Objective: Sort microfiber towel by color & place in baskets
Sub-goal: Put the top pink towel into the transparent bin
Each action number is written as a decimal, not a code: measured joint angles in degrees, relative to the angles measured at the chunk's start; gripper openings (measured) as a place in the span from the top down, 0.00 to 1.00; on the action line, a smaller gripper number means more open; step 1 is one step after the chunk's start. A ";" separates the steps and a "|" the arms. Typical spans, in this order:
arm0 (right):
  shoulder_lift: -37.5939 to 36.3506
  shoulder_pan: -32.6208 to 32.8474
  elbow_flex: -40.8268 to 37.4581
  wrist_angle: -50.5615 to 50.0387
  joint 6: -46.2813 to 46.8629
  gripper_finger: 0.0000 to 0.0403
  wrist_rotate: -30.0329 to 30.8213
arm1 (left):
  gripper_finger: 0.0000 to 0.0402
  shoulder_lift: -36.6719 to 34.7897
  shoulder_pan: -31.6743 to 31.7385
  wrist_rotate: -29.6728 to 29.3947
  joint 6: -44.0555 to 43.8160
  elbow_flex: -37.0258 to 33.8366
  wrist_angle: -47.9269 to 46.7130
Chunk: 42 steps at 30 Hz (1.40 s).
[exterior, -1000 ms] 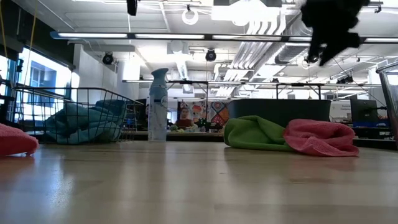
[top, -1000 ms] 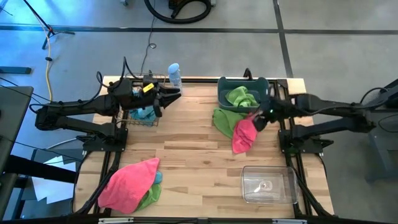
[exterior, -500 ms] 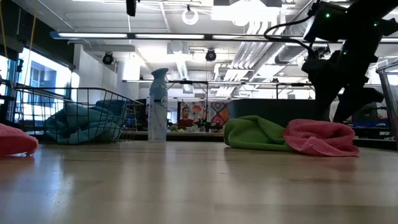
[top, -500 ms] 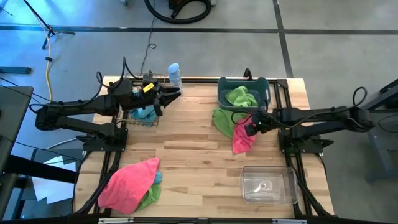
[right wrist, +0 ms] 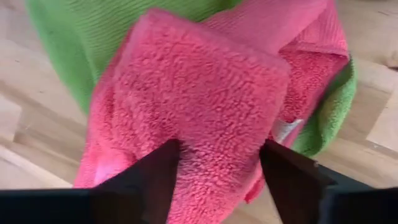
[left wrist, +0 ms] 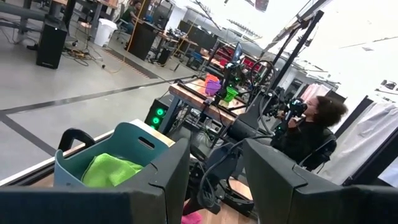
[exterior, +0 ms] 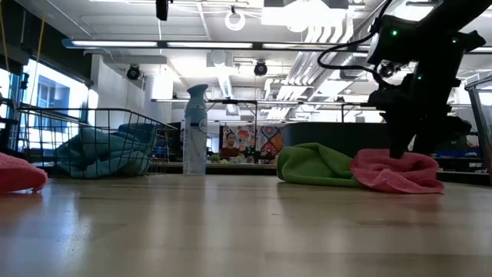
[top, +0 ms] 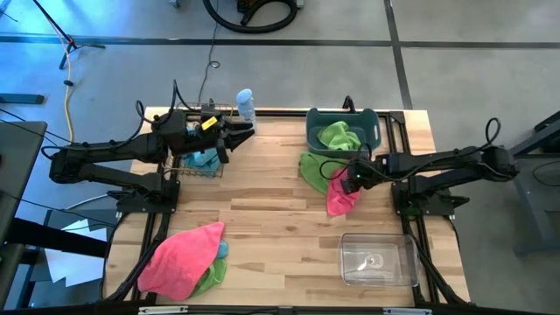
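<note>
Left gripper (top: 234, 140): unmoved over your wire basket (top: 199, 163), jaws apart, empty | right gripper (top: 347, 178): has dropped from above onto your pink towel (top: 342, 194) beside the green towel (top: 312, 169) mid-desk, jaws straddling it, not yet clamped

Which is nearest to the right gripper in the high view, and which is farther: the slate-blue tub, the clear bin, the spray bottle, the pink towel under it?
From the right gripper, over the table's right half:
1. Pink towel, directly at the fingertips.
2. Slate-blue tub, at the back edge.
3. Clear bin, at the front right.
4. Spray bottle, far at the back, toward the left arm.
</note>
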 joint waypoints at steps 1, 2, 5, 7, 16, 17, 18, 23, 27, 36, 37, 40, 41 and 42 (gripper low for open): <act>-0.04 0.22 0.22 -0.18 0.00 0.54 0.00 | 0.65 -0.01 0.00 0.00 0.02 0.00 0.00; -0.08 0.45 0.45 -0.42 -0.04 0.61 -0.02 | 0.65 -0.01 0.00 0.00 0.02 0.00 0.00; -0.06 1.17 1.85 -1.69 -0.97 0.86 -0.54 | 0.65 0.00 0.00 0.00 0.02 0.00 0.00; -0.27 1.71 3.66 -3.09 -2.37 0.96 -1.24 | 0.65 -0.02 0.00 0.00 0.02 0.00 0.00; -4.05 3.55 24.28 -19.86 -12.09 0.99 0.60 | 0.65 0.00 0.00 -0.02 0.26 0.00 -0.13; -4.28 3.64 27.30 -20.58 -13.10 0.99 1.21 | 0.65 -0.01 0.00 -0.02 0.61 0.00 -0.13; -4.47 3.64 30.33 -20.82 -14.92 0.99 1.64 | 0.65 0.01 0.00 -0.03 1.03 0.00 -0.11; -4.65 3.64 43.65 -17.47 -23.36 1.00 2.12 | 0.65 0.01 0.00 -0.04 1.09 0.00 -0.12; -3.83 3.64 49.67 -13.74 -27.91 1.00 2.12 | 0.66 0.00 0.00 -0.04 1.16 0.00 0.11; 0.84 3.68 51.94 -11.69 -34.59 1.00 -5.27 | 0.65 -0.02 0.00 -0.04 1.64 0.00 0.27; 1.32 3.93 51.91 -11.31 -35.00 1.00 -7.25 | 0.65 -0.02 0.00 -0.04 1.64 0.00 0.28; 2.21 5.40 51.90 -9.06 -36.13 1.00 -12.21 | 0.65 0.01 0.00 -0.04 2.22 0.00 0.17; 2.28 6.15 51.90 -8.17 -36.46 1.00 -13.46 | 0.65 0.00 0.00 -0.04 2.64 0.00 0.18; 2.30 7.03 51.90 -7.22 -36.50 1.00 -14.35 | 0.65 -0.01 0.00 -0.04 2.94 0.00 0.15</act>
